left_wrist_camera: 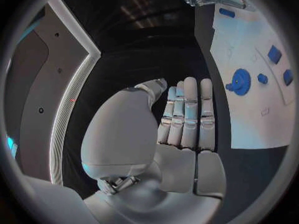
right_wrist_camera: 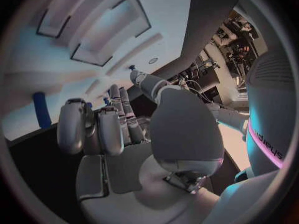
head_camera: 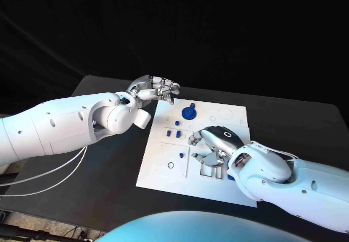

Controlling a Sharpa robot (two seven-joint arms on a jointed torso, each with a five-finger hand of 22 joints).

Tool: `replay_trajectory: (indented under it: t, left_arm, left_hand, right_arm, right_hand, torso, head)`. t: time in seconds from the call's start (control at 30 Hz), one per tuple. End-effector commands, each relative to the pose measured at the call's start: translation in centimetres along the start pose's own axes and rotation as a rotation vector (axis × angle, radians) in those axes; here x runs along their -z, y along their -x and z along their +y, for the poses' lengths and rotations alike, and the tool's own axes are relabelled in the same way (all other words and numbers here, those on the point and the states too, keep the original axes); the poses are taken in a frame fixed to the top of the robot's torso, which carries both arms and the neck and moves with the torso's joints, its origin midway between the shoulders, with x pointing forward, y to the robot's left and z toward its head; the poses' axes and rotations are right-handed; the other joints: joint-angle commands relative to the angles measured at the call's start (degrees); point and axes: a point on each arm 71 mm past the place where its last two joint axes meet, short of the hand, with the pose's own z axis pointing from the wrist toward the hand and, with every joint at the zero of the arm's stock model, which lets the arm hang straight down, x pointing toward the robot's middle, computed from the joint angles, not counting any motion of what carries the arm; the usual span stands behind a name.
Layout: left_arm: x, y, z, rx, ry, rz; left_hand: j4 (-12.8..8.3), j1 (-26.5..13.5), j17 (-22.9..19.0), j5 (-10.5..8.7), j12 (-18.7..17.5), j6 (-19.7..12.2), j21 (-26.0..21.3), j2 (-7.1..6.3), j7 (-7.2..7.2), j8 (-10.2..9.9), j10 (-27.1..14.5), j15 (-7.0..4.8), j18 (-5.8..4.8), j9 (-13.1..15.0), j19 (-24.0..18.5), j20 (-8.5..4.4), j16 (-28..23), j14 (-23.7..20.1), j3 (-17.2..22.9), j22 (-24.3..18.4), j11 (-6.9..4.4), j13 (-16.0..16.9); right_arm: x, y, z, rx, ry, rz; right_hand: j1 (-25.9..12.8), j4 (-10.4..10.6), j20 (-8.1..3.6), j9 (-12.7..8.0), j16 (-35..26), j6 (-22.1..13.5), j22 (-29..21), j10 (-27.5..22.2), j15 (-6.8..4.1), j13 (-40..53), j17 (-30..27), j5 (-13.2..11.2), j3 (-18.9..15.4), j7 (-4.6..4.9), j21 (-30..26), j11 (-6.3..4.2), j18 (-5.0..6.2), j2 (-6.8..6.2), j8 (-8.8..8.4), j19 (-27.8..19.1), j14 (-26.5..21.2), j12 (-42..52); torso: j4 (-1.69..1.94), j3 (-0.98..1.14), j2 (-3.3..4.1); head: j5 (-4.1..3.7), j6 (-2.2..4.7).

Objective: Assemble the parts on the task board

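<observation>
The task board [head_camera: 218, 113] is being seen lying flat at the centre of the black table [head_camera: 95, 166]; the right hand [head_camera: 212, 143] is being held low over the board's middle, probably so that a part can be worked there, yet its fingers are clamped on nothing, since they are parted and the board is being seen between them. In the right wrist view a small blue tip [right_wrist_camera: 131, 67] is being seen at a fingertip, and a blue bar [right_wrist_camera: 42, 109] is lying on the board nearby. The left hand [head_camera: 154, 89] is being kept off the board at its eleven o'clock corner, apparently parked out of the way; its fingers are being held partly curled, side by side, on nothing. A blue gear [head_camera: 189, 112] is sitting toward twelve o'clock on the board; small blue pieces [head_camera: 173, 133] are lying at nine o'clock of the right hand; the slots at six o'clock are being partly covered by the right arm.
</observation>
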Motion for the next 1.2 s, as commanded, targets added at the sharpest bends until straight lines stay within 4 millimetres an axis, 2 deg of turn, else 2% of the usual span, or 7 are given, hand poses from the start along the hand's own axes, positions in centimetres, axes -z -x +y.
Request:
replay_trajectory:
  t: [0.03,0.3,0.5,0.67,0.97,1.13,1.2]
  left_arm:
    - [0.0,-0.1,-0.1,0.009,-0.005,0.015]
    - [0.0,0.0,0.0,0.010,-0.003,0.015]
    - [0.0,0.0,0.0,0.010,-0.002,0.017]
    - [0.0,0.1,0.0,0.010,-0.001,0.016]
    - [0.1,0.1,0.0,0.010,-0.001,0.015]
    - [0.1,0.1,0.0,0.010,-0.001,0.016]
    - [0.1,0.2,0.0,0.010,-0.001,0.015]
  left_hand:
    - [-0.3,-0.5,-0.1,0.11,-0.4,-0.4,-0.3,-0.06,-0.10,-0.2,-0.3,0.36,0.57,0.1,-0.2,0.19,-0.3,0.0,0.0,-0.1,0.16,0.1]
    - [-0.3,-0.5,-0.1,0.11,-0.4,-0.4,-0.3,-0.06,-0.11,-0.2,-0.3,0.36,0.58,0.1,-0.2,0.19,-0.3,0.0,0.0,-0.1,0.15,0.1]
    - [-0.3,-0.5,-0.1,0.12,-0.3,-0.4,-0.3,-0.02,-0.11,-0.1,-0.3,0.35,0.58,0.1,-0.2,0.19,-0.3,0.0,0.0,-0.2,0.15,0.1]
    - [-0.3,-0.5,-0.1,0.12,-0.3,-0.4,-0.3,-0.02,-0.11,-0.1,-0.3,0.35,0.58,0.1,-0.2,0.19,-0.3,0.0,0.0,-0.2,0.15,0.1]
    - [-0.3,-0.5,-0.1,0.12,-0.3,-0.4,-0.3,-0.02,-0.11,-0.1,-0.3,0.35,0.58,0.1,-0.2,0.19,-0.3,0.0,0.0,-0.2,0.15,0.1]
    - [-0.3,-0.5,-0.1,0.12,-0.3,-0.4,-0.3,-0.02,-0.11,-0.1,-0.3,0.35,0.58,0.1,-0.2,0.19,-0.3,0.0,0.0,-0.2,0.15,0.1]
    - [-0.3,-0.5,-0.1,0.12,-0.3,-0.4,-0.3,-0.02,-0.11,-0.1,-0.3,0.35,0.58,0.1,-0.2,0.19,-0.3,0.0,0.0,-0.2,0.15,0.1]
  right_arm:
    - [0.7,1.4,-0.8,-0.016,-0.040,-0.014]
    - [1.8,4.8,-4.4,0.017,-0.142,0.013]
    - [1.9,5.2,-6.3,0.040,-0.184,0.062]
    - [1.8,4.8,-7.0,0.063,-0.200,0.094]
    - [1.6,4.0,-7.3,0.075,-0.211,0.135]
    - [1.4,3.7,-7.3,0.066,-0.209,0.136]
    - [1.4,3.6,-7.2,0.060,-0.206,0.132]
  right_hand:
    - [0.4,0.0,-0.06,-0.1,0.6,0.6,10.3,0.4,-0.06,0.1,0.7,0.2,-0.4,-0.08,0.8,-0.47,0.32,0.35,0.40,0.8,1.4,0.5]
    - [0.0,0.4,-0.27,-0.6,1.1,0.4,10.5,0.1,-0.28,-0.2,1.5,0.1,-1.5,-0.46,1.2,-0.71,0.22,-0.28,0.27,1.1,1.8,0.8]
    - [1.4,0.9,-0.26,-2.0,0.6,-0.7,10.1,-1.7,-0.17,-1.0,0.6,1.2,-7.2,-0.58,-0.3,-0.64,0.47,0.58,-0.12,0.6,1.5,0.8]
    - [2.7,1.3,-0.21,-2.6,0.1,-0.5,9.8,-2.6,-0.13,-1.5,-0.2,1.3,-9.4,-0.53,-1.7,-0.52,0.72,1.40,0.10,0.0,1.2,0.9]
    - [3.5,1.5,-0.25,-2.9,0.5,0.1,10.0,-1.8,-0.24,-1.6,0.5,1.5,-9.4,-0.69,-1.0,-0.69,0.58,1.98,0.38,0.4,1.4,1.4]
    - [3.4,2.3,-0.65,-3.7,0.9,1.8,10.6,1.6,-0.72,-1.9,1.1,1.3,-6.2,-0.94,1.0,-1.14,0.17,2.40,1.11,1.5,1.9,2.1]
    - [3.0,2.8,-0.90,-4.0,0.9,2.5,11.0,3.6,-0.97,-2.1,1.1,0.3,-3.8,-1.08,2.3,-1.43,-0.09,2.28,1.43,2.1,2.0,1.9]
  torso:
    - [-0.03,0.00,0.01]
    - [-0.30,0.01,-0.14]
    - [-0.27,0.08,-0.04]
    - [-0.22,0.06,-0.06]
    - [-0.28,-0.03,-0.07]
    - [-0.23,-0.01,-0.08]
    - [-0.21,0.01,-0.08]
  head:
    - [-0.46,0.36]
    - [-1.32,0.80]
    - [-1.56,1.09]
    - [-1.56,1.05]
    - [-1.53,0.90]
    - [-1.48,0.84]
    - [-1.46,0.80]
